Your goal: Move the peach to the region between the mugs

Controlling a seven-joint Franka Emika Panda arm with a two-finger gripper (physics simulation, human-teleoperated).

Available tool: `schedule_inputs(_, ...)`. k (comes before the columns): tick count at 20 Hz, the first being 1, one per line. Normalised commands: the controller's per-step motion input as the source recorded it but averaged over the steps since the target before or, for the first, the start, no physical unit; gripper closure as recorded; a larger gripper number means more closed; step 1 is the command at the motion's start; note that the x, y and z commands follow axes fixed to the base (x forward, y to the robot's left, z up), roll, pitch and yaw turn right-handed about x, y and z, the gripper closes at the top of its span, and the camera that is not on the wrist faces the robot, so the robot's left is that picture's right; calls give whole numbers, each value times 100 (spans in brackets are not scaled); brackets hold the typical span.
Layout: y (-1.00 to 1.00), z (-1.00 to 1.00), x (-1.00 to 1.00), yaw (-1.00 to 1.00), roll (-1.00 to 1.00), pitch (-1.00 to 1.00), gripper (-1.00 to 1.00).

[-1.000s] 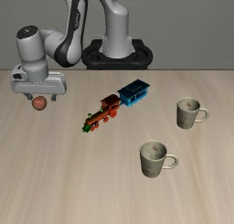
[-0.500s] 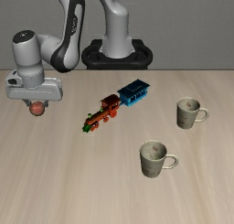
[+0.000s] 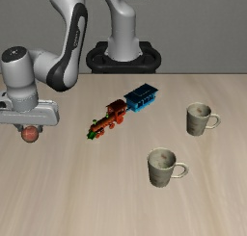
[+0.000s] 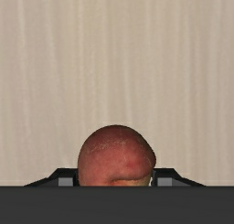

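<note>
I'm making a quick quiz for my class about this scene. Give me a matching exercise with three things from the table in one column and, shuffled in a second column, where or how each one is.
Things:
1. peach
2. train
3. mugs

Places or states:
A. standing upright, toward the exterior view's right
B. gripped between the fingers, at the exterior view's left
C. lying mid-table, red, green and blue

Pairs: 1-B, 2-C, 3-A

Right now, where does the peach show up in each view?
Exterior view: peach under the gripper, at the exterior view's left, well apart from the toy train.
Wrist view: peach between the fingers, table behind.
Shared landmark: the gripper holding it.
</note>
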Motion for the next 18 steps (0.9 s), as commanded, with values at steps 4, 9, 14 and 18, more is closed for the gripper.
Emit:
schedule_inputs(4, 0, 0, 100, 0, 0, 0, 100)
schedule_inputs(9, 100, 0, 0, 0, 0, 0, 100)
schedule_inputs(14, 100, 0, 0, 0, 0, 0, 100)
schedule_inputs(18, 100, 0, 0, 0, 0, 0, 100)
